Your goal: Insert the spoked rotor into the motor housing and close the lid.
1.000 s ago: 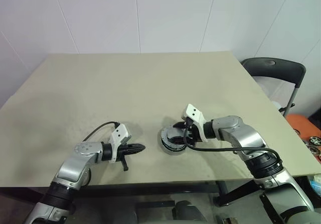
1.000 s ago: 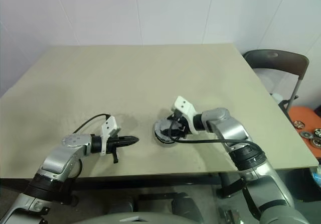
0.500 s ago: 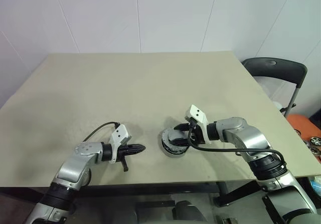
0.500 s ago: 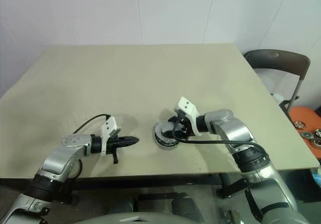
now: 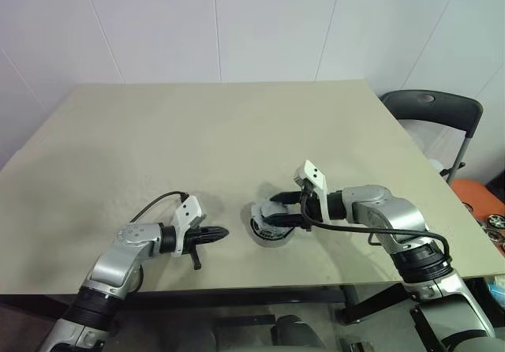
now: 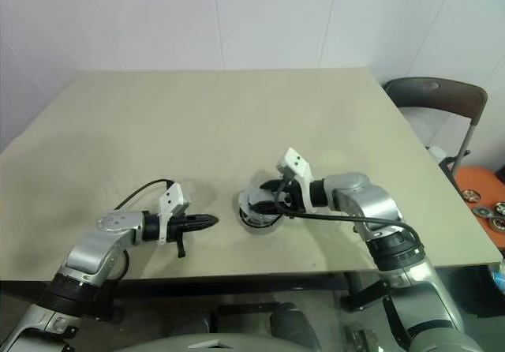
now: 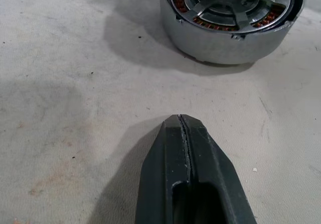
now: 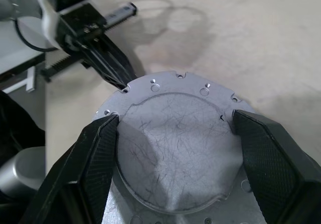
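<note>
Scratched grey metal, the lid (image 8: 175,148) is sitting rigid and slick between the right gripper's (image 8: 175,133) spread jaws, clamped by its raised middle; left gripper (image 7: 188,148) jaws together.

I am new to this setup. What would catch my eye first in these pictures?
Near the table's front edge, the right gripper holds the lid by its raised middle above the motor housing. Copper windings and silvery spokes show inside the housing. The shut left gripper hovers beside it.
</note>
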